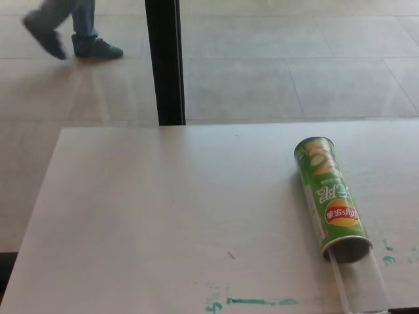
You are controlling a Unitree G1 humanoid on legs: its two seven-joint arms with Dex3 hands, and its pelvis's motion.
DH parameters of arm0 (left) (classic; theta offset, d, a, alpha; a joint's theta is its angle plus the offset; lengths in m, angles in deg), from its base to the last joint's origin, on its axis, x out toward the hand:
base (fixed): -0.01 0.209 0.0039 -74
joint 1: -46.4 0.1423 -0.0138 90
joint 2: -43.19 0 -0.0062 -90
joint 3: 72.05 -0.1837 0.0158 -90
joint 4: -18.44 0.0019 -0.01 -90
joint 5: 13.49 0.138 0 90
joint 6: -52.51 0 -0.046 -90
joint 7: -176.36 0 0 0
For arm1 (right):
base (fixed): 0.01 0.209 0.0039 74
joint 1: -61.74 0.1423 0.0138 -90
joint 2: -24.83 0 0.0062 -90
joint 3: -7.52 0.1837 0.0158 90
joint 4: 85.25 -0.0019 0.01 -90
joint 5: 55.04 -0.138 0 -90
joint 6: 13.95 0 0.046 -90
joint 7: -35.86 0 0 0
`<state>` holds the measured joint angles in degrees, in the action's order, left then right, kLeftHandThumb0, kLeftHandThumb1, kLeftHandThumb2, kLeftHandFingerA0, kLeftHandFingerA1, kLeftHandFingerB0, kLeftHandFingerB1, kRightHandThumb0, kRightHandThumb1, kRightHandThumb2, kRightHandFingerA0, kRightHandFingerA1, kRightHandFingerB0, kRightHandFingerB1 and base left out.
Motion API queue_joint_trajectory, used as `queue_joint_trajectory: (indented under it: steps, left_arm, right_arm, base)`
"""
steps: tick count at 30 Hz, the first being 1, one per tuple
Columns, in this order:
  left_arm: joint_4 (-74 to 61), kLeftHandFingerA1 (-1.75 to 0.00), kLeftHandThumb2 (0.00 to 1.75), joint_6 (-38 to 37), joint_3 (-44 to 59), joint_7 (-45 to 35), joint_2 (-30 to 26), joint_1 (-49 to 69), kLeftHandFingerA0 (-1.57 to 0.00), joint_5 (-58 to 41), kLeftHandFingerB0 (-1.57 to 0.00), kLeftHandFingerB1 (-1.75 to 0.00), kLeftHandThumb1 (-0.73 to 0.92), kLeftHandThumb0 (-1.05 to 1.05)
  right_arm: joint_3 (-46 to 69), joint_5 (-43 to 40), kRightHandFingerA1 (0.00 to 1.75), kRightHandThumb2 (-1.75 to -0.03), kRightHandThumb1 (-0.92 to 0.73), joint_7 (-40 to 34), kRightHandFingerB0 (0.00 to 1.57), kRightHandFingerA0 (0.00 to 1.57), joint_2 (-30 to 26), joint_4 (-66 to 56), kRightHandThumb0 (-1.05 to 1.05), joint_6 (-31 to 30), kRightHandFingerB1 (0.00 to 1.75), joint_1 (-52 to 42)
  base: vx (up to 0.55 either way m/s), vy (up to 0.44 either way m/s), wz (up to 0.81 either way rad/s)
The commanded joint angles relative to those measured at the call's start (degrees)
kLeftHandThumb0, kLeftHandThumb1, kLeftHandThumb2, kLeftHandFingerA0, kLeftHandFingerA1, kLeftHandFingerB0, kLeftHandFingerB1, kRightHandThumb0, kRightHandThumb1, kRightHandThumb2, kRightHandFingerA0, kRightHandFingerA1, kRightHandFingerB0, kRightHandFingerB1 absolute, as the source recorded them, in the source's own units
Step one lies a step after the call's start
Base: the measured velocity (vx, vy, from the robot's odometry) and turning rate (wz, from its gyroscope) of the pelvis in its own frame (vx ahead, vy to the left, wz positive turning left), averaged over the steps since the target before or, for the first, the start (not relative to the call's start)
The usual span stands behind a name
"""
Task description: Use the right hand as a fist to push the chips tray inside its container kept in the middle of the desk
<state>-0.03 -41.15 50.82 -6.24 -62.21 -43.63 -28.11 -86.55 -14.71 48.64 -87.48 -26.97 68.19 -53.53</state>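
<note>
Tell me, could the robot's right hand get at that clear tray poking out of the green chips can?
Probably yes, though the right robot hand is not in view. The clear tray sticks out of the chips can toward the desk's near edge, on the robot's right, with nothing around it.
</note>
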Motion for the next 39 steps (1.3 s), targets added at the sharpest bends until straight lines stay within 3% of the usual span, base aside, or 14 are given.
queue_joint_trajectory:
  steps: [1,9,10,12,13,14,15,25,26,27,34,35,36,39]
  left_arm:
    - [-0.2,-0.60,0.68,0.2,-0.4,0.5,-1.8,-0.1,-0.57,-0.2,-0.47,-0.49,0.92,-0.72]
    - [-0.5,-0.63,0.69,0.0,-1.1,0.5,-2.0,-0.2,-0.58,0.1,-0.48,-0.51,0.92,-0.71]
    - [-0.5,-0.68,1.07,-0.1,-1.1,0.8,-1.9,-0.3,-0.55,0.0,-0.46,-0.61,0.72,-0.70]
    - [-0.6,-0.68,1.07,0.1,-1.1,0.9,-1.9,-0.3,-0.55,-0.1,-0.46,-0.61,0.72,-0.70]
    - [-0.3,-0.64,0.87,0.5,-1.0,0.9,-2.1,-0.6,-0.56,-0.2,-0.43,-0.53,0.77,-0.77]
    - [-0.3,-0.68,1.08,0.4,-1.2,1.0,-2.1,-0.6,-0.54,0.0,-0.44,-0.60,0.72,-0.69]
    - [-0.3,-0.61,0.72,0.1,-1.4,0.7,-2.2,-0.5,-0.56,0.2,-0.44,-0.49,0.92,-0.71]
    - [-0.2,-0.62,0.73,-0.8,-2.5,1.0,-2.5,-0.5,-0.58,1.3,-0.46,-0.51,0.92,-0.71]
    - [0.0,-0.61,0.71,-0.5,-2.8,1.4,-2.7,-0.5,-0.61,1.7,-0.49,-0.50,0.92,-0.72]
    - [0.1,-0.61,0.71,0.0,-2.1,0.8,-2.7,-0.6,-0.59,0.5,-0.44,-0.49,0.92,-0.73]
    - [0.2,-0.61,0.69,0.4,-1.7,0.9,-2.6,-0.8,-0.58,-0.3,-0.46,-0.48,0.92,-0.73]
    - [0.1,-0.67,1.09,0.2,-2.2,1.0,-2.6,-0.7,-0.54,0.1,-0.44,-0.60,0.74,-0.70]
    - [0.0,-0.59,0.72,0.0,-2.7,1.1,-2.7,-0.5,-0.58,0.7,-0.46,-0.48,0.92,-0.72]
    - [-0.2,-0.64,0.88,-0.8,-2.9,0.1,-2.7,0.1,-0.54,0.5,-0.42,-0.54,0.79,-0.78]
  right_arm:
    - [-0.7,5.0,1.02,-0.66,-0.87,-4.4,0.47,0.86,2.5,2.0,-0.70,1.9,0.41,1.5]
    - [-3.4,8.1,1.00,-0.66,-0.87,-3.2,0.43,0.87,3.2,6.4,-0.67,2.0,0.40,6.2]
    - [-3.8,8.3,1.00,-0.66,-0.87,-3.5,0.44,0.87,3.0,7.6,-0.67,2.7,0.41,7.2]
    - [-4.0,8.2,1.00,-0.66,-0.87,-3.8,0.44,0.87,3.1,8.3,-0.67,3.1,0.41,7.7]
    - [-4.3,9.0,1.07,-0.66,-0.87,-5.2,0.45,0.88,3.1,9.1,-0.69,3.9,0.41,8.2]
    - [-4.7,9.6,1.19,-0.66,-0.86,-5.3,0.45,0.86,3.2,9.7,-0.67,3.9,0.41,9.3]
    - [-5.1,10.1,1.22,-0.66,-0.85,-6.3,0.47,0.88,3.5,10.7,-0.67,4.3,0.42,10.4]
    - [-8.3,11.8,1.35,-0.65,-0.84,-9.4,0.47,0.87,5.6,20.7,-0.67,5.7,0.44,20.0]
    - [-8.6,12.2,1.19,-1.09,-0.69,-9.0,0.38,0.91,5.9,21.2,-0.67,5.0,0.56,20.5]
    - [-9.0,12.3,1.41,-0.68,-0.83,-8.1,0.45,0.82,6.1,22.5,-0.67,4.5,0.43,22.2]
    - [-9.8,12.3,1.36,-0.67,-0.84,-9.4,0.42,0.85,7.5,27.6,-0.65,4.9,0.42,27.0]
    - [-10.0,12.4,1.33,-0.67,-0.86,-9.2,0.43,0.84,7.7,28.1,-0.65,4.7,0.41,27.6]
    - [-10.3,12.4,1.35,-0.67,-0.85,-8.9,0.44,0.84,8.0,28.9,-0.64,4.6,0.41,28.5]
    - [-11.2,12.6,1.37,-0.67,-0.85,-9.2,0.44,0.83,8.8,31.1,-0.64,4.3,0.40,30.1]
  base:
    - [0.00,0.000,0.00]
    - [0.00,0.000,0.00]
    - [0.00,0.000,0.00]
    - [0.00,0.000,0.00]
    - [0.00,0.000,0.00]
    - [0.00,0.000,0.00]
    - [0.00,0.000,0.00]
    - [0.00,0.000,0.00]
    - [0.00,0.000,0.00]
    - [0.00,0.000,0.00]
    - [0.00,0.000,0.00]
    - [0.00,0.000,0.00]
    - [0.00,0.000,0.00]
    - [0.00,0.000,0.00]
